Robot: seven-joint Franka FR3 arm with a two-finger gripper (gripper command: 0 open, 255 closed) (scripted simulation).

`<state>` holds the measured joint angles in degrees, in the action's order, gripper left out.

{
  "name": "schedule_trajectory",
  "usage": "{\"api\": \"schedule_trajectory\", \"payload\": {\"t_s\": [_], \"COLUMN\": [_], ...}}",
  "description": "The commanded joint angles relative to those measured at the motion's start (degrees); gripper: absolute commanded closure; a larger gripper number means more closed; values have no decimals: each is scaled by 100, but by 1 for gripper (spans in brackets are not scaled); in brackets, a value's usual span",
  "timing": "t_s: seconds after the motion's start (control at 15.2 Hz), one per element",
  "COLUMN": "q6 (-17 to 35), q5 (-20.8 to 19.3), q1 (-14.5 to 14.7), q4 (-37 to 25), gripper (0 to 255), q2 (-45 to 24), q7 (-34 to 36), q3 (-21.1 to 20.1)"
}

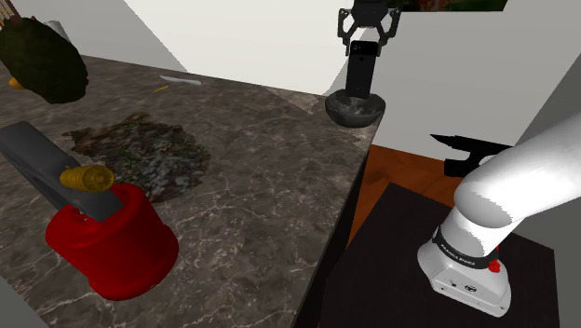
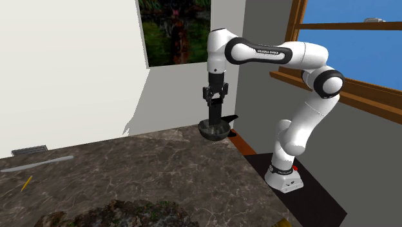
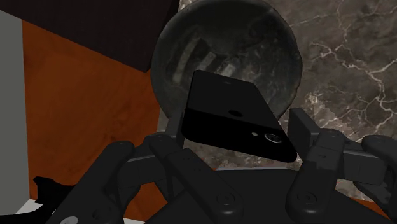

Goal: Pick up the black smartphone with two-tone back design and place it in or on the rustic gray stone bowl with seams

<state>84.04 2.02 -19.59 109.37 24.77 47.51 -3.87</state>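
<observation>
hanging upright from the gripper (image 1: 362,45), clamped between its fingers, the black phone (image 1: 361,67) reaches down to the rim of the dark stone bowl (image 1: 354,110); i see that bowl on the marble counter (image 1: 261,186)'s corner.

Smartphone (image 1: 361,75) over the bowl (image 1: 355,110) at the worktop's (image 1: 242,186) corner.
The smartphone stands upright between the claw's (image 1: 367,47) fingers, directly above the bowl, which sits on the worktop's far corner; the stand (image 1: 391,275) lies beside the worktop, at the shoulder view's right.
</observation>
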Motion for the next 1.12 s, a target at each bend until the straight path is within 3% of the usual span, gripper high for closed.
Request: {"api": "schedule_trajectory", "payload": {"t_s": [0.0, 0.46, 0.53, 0.86, 1.06], "q6": [111, 110, 110, 110, -467], "q5": [3, 3, 3, 3, -11], "q1": [2, 2, 2, 2, -6], "q4": [148, 146, 146, 146, -671], "gripper": [255, 255, 0, 0, 0], "q2": [40, 39, 39, 39, -201], "q7": [0, 0, 0, 0, 14], "q3": [-3, -3, -3, -3, 1]}}
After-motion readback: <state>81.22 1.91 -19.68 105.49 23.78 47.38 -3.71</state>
